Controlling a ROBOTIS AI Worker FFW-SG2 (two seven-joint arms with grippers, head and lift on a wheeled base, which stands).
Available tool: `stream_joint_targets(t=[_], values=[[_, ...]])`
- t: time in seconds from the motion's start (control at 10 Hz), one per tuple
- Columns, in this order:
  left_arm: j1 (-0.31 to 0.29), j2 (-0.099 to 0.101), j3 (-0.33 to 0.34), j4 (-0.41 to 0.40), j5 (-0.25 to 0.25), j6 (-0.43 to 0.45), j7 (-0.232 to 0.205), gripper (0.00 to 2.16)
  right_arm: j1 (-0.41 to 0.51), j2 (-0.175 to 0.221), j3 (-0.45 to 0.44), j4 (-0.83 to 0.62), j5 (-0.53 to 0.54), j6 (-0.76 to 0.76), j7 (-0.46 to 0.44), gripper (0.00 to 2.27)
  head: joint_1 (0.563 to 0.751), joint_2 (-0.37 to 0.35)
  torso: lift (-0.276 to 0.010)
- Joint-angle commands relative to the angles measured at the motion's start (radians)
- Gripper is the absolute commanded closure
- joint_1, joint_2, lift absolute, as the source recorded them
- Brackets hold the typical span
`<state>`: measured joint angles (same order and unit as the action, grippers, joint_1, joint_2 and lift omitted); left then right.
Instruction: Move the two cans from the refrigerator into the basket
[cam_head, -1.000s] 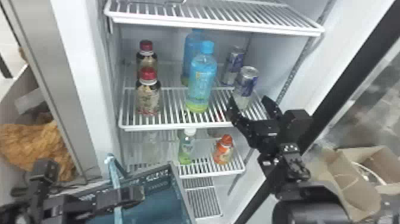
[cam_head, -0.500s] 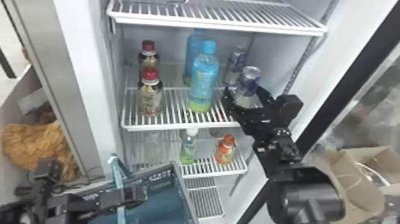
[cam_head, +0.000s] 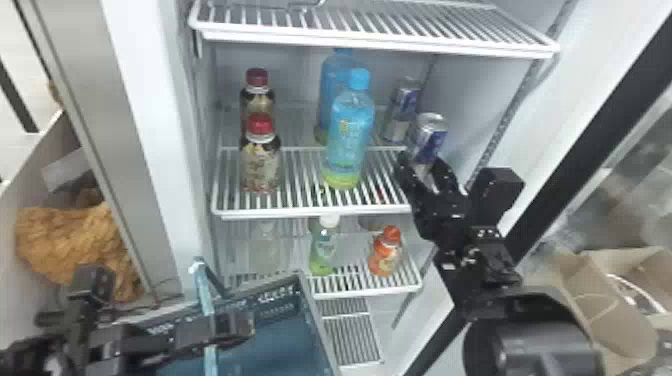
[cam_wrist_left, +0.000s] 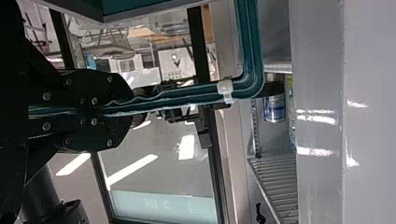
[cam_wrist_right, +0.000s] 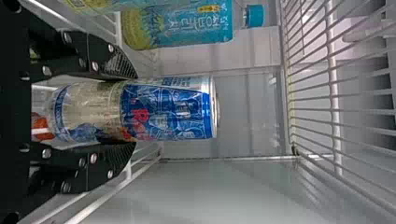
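At the refrigerator (cam_head: 145, 125), right gripper (cam_head: 421, 164) pinches a blue-labelled can (cam_wrist_right: 166, 112); left gripper (cam_head: 234, 329), the basket handle (cam_wrist_left: 249, 46).

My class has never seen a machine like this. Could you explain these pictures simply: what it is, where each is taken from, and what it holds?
This is a two-armed robot at an open refrigerator. One picture looks down from its head; the two sideways ones come from its wrists. The middle wire shelf carries two red-capped bottles, two blue bottles and the farther can. The right gripper is closed around the nearer can; the left gripper holds the handle of a blue basket.
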<state>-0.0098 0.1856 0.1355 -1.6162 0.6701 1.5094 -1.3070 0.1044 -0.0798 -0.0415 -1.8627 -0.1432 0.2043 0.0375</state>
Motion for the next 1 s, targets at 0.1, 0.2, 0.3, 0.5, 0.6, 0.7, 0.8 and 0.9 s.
stream_joint_targets(t=[0.1, 0.2, 0.3, 0.5, 0.6, 0.7, 0.8, 0.9], values=[[0.0, 0.0, -0.002, 0.0, -0.002, 0.0, 0.0, 1.19, 0.013, -0.014, -0.006, -0.026, 0.002, -0.003, 0.002, 1.28, 0.695, -0.217, -0.025], [0.0, -0.002, -0.002, 0.0, 0.0, 0.0, 0.0, 1.19, 0.026, -0.018, -0.006, -0.033, -0.008, -0.03, 0.001, 1.28, 0.695, -0.219, -0.025], [0.002, -0.002, -0.002, 0.0, 0.0, 0.0, 0.0, 1.19, 0.05, -0.023, -0.006, -0.068, -0.008, -0.03, 0.002, 1.28, 0.695, -0.221, -0.025], [0.002, -0.003, 0.0, -0.002, 0.0, 0.0, 0.0, 1.19, 0.126, -0.028, -0.014, -0.171, -0.038, -0.03, 0.001, 1.28, 0.695, -0.224, -0.025], [0.005, -0.003, 0.002, 0.0, 0.0, 0.0, 0.0, 1.19, 0.17, -0.029, -0.016, -0.222, -0.054, -0.023, 0.002, 1.28, 0.695, -0.224, -0.025], [0.005, -0.005, 0.002, 0.0, 0.0, 0.0, 0.0, 1.19, 0.227, -0.031, -0.018, -0.298, -0.076, 0.019, 0.002, 1.28, 0.695, -0.226, -0.025], [0.005, -0.005, 0.002, -0.002, 0.0, 0.0, 0.0, 1.19, 0.274, -0.034, -0.018, -0.35, -0.104, 0.024, 0.002, 1.28, 0.695, -0.226, -0.025], [0.005, -0.005, 0.002, 0.0, 0.0, 0.0, 0.0, 1.19, 0.315, -0.034, -0.022, -0.392, -0.116, 0.029, 0.002, 1.28, 0.695, -0.223, -0.025]])
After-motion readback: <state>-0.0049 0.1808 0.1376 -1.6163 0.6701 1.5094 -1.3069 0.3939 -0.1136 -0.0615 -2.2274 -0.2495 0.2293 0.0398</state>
